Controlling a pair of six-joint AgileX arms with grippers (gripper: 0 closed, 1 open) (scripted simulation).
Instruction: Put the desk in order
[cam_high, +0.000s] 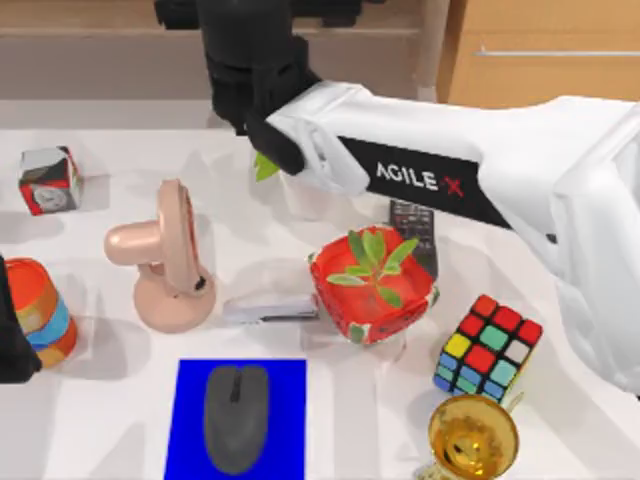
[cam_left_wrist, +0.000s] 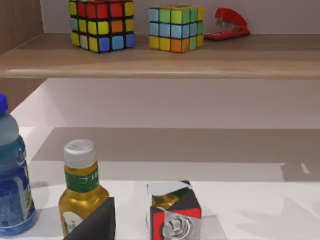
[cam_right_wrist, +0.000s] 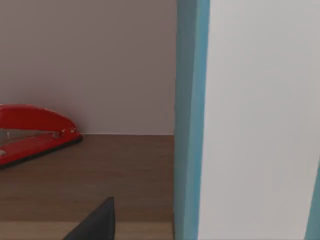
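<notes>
The right gripper reaches across the table toward the shelf at the back; its fingers are hidden, so whether it is spread or closed cannot be told. A green leaf peeks from beneath it. Its wrist view has a white, teal-edged slab cut off beside a red stapler. The left arm sits at the left edge. The table's long axis runs left to right.

remote half under arm, trophy cropped
</notes>
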